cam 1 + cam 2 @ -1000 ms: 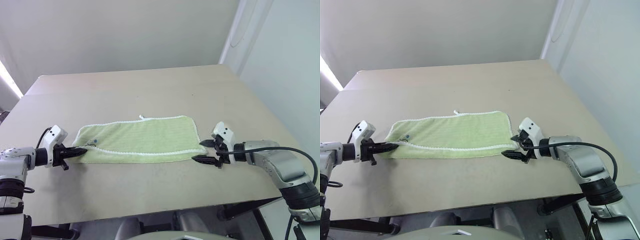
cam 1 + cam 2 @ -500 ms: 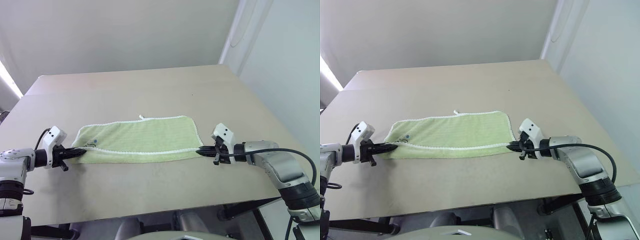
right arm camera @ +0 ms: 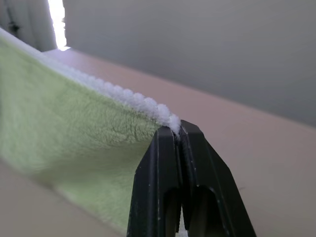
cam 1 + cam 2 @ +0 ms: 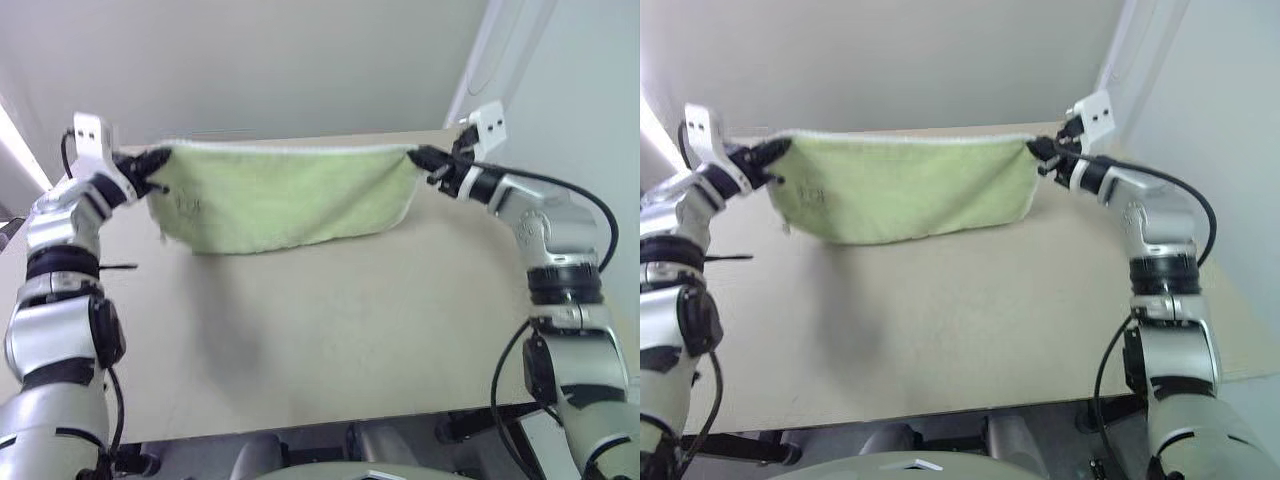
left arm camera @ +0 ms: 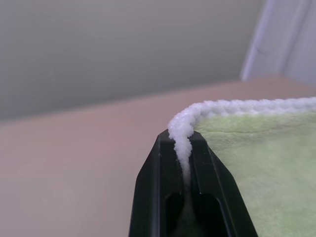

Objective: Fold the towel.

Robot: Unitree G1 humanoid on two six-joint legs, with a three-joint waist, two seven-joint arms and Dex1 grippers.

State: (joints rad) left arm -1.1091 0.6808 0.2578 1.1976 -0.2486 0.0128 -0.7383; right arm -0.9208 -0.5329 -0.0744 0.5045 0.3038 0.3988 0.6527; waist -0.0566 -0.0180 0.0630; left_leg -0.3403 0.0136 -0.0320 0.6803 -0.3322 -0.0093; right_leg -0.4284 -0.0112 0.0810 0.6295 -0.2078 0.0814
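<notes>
You see the towel [image 4: 285, 195] hanging above the surface [image 4: 330, 330], each top corner pinched tight between left fingers [image 4: 152, 160] and right fingers [image 4: 424, 157].

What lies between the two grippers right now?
The towel, stretched between the left gripper and right gripper, hanging above the table, in both eye views.

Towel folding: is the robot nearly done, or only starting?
Only starting, it seems. Done: the left gripper and right gripper are each shut on a top corner of the towel. In hand: it hangs stretched between them above the table. Left: no fold shows yet, and it must be laid down.
</notes>
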